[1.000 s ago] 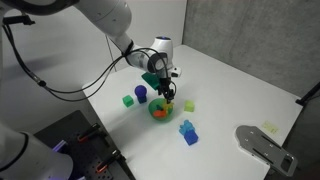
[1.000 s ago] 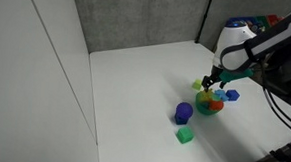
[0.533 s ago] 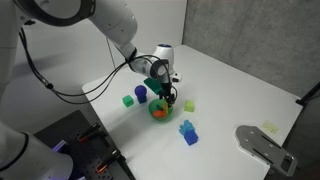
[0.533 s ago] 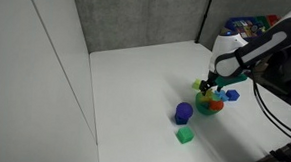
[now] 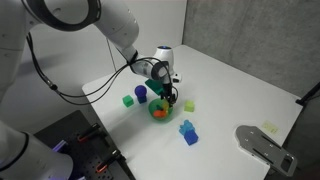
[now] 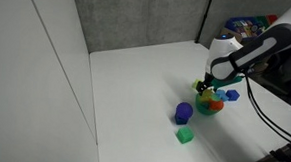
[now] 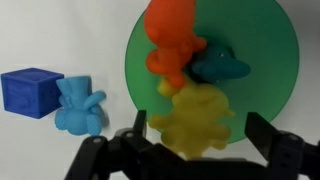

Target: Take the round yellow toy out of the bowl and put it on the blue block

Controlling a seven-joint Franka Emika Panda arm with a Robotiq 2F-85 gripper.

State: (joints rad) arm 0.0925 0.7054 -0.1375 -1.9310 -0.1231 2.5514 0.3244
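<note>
The green bowl (image 7: pixel 270 70) holds the round yellow toy (image 7: pixel 195 120), an orange toy (image 7: pixel 172 45) and a teal toy (image 7: pixel 220 68). My gripper (image 7: pixel 200 135) is open, low over the bowl's far edge, with one finger on each side of the yellow toy and a small gap to each. In both exterior views the gripper (image 5: pixel 166 97) (image 6: pixel 211 89) hangs right over the bowl (image 5: pixel 160 112) (image 6: pixel 213 107). The blue block (image 7: pixel 30 92) sits on the table beside the bowl, next to a light blue toy (image 7: pixel 80 106). It also shows in both exterior views (image 5: pixel 189 133) (image 6: pixel 232 95).
A dark blue cube with a purple ball on it and a green cube (image 5: pixel 128 100) stand on one side of the bowl, and a pale yellow-green cube (image 5: pixel 189 105) on the other. A grey device (image 5: pixel 265 146) lies at the table's corner. A grey wall panel (image 6: pixel 139 21) stands behind.
The arm has shifted slightly and the gripper has come down a little closer to the bowl. The toys and blocks have not moved.
</note>
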